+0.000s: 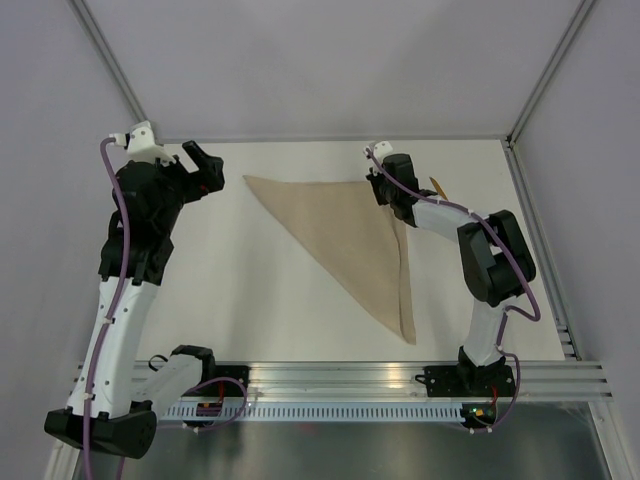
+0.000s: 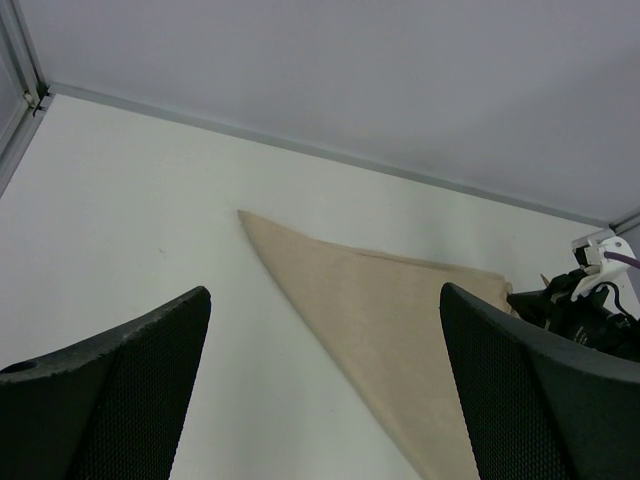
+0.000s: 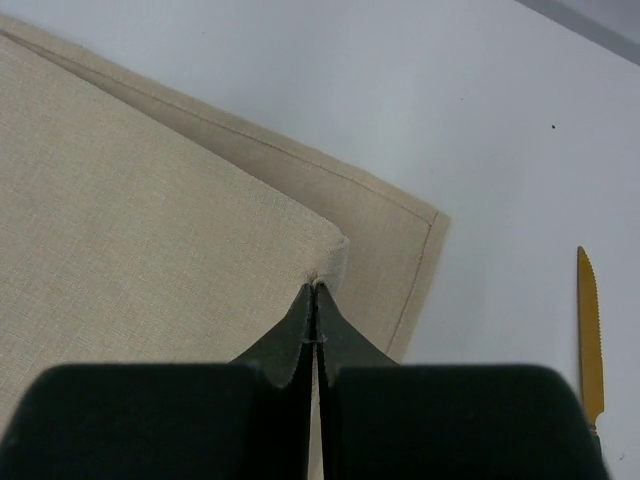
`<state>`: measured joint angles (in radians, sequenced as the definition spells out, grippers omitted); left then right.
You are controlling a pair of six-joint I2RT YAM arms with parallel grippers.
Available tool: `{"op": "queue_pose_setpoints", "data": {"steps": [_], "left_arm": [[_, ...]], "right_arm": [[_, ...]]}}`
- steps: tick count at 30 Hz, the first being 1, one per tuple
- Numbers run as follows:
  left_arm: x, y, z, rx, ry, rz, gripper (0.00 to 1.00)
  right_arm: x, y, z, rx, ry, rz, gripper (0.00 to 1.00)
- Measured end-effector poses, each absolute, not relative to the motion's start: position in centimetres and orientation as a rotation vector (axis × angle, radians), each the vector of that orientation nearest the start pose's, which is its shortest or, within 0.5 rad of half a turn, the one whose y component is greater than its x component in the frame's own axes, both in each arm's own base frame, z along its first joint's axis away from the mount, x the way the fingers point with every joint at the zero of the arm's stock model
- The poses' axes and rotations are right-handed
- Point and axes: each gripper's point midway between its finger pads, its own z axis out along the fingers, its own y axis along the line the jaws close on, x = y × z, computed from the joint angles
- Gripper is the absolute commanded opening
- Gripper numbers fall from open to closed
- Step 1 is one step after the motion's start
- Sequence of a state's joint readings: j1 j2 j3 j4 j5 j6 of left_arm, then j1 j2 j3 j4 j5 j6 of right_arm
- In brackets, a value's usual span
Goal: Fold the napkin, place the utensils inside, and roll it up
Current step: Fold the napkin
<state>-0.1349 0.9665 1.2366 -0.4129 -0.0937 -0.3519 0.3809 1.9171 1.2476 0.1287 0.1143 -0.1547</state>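
Note:
The tan napkin (image 1: pixel 340 235) (image 2: pixel 390 310) (image 3: pixel 150 220) lies on the white table folded into a triangle, with its long edge running from far left to near right. My right gripper (image 1: pixel 392 200) (image 3: pixel 315 285) is shut on the corner of the napkin's upper layer, which sits just inside the lower layer's far right corner. A gold serrated knife (image 1: pixel 437 185) (image 3: pixel 588 330), one of the utensils, lies on the table just right of that corner. My left gripper (image 1: pixel 205 165) (image 2: pixel 325 290) hangs open and empty above the table, left of the napkin's far left tip.
An aluminium rail (image 1: pixel 400 380) carrying both arm bases runs along the near edge. Grey enclosure walls and frame posts (image 1: pixel 540 80) close in the far and side edges. The right arm's elbow (image 1: pixel 495 255) stands near the right wall.

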Motion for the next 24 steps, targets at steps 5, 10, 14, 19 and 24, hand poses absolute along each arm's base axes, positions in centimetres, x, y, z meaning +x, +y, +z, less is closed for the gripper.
{"op": "queue_pose_setpoints", "data": {"steps": [5,10,14,19,24], "left_arm": [[33.1,-4.3,37.9,-0.26,1.705,-0.284,1.0],[33.1,-4.3,37.9,-0.262,1.703,-0.287,1.0],[33.1,-4.3,37.9,-0.262,1.703,-0.287,1.0],[33.1,-4.3,37.8,-0.263,1.705,-0.286,1.0],[33.3,-4.3,37.7,-0.263,1.709,-0.285,1.0]], "right_arm": [[50.5,16.7,9.1,-0.481,2.055,0.006,0.0],[50.5,16.5,8.2,-0.488,2.069,-0.002,0.0],[50.7,16.3,7.8,-0.486,2.075,-0.007,0.01],[51.2,15.8,8.0,-0.473,2.071,-0.019,0.01],[51.9,15.5,8.6,-0.458,2.056,-0.028,0.01]]}}
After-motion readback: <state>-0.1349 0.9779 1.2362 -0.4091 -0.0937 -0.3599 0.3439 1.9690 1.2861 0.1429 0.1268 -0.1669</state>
